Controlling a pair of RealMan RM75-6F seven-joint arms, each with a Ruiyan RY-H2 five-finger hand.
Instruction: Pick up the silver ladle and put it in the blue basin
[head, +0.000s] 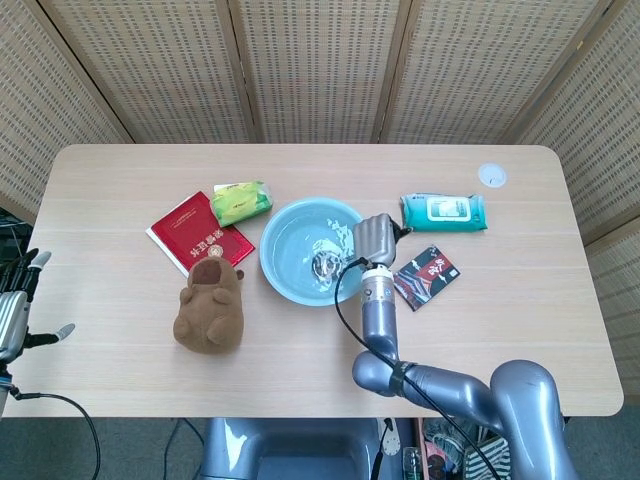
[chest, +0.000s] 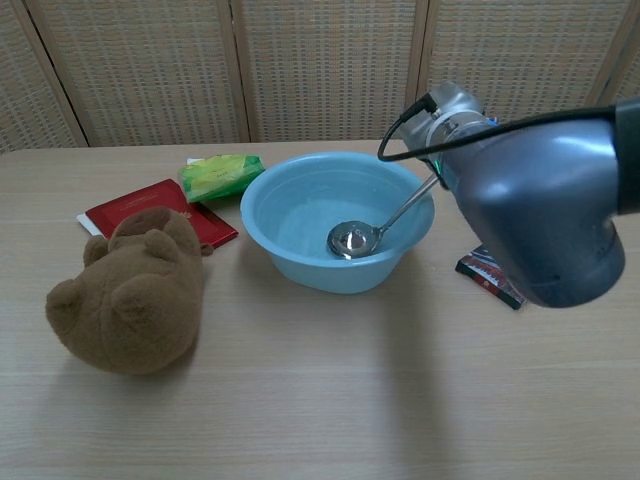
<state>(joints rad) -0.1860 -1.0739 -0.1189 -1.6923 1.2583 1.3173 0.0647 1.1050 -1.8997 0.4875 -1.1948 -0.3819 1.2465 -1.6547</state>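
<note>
Obscuring: my right hand (head: 375, 238) grip hidden; I cannot tell its state.
Ladle: silver metal ladle (chest: 352, 239) bowl inside round blue plastic basin (chest: 290, 262), handle toward that hand.

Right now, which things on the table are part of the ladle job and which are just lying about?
Job: ladle, its bowl in the basin; right hand at its handle.

Lying about: teddy bear, red booklet, green packet, wipes pack, dark packet, white disc. Left hand is idle off the table's edge.
</note>
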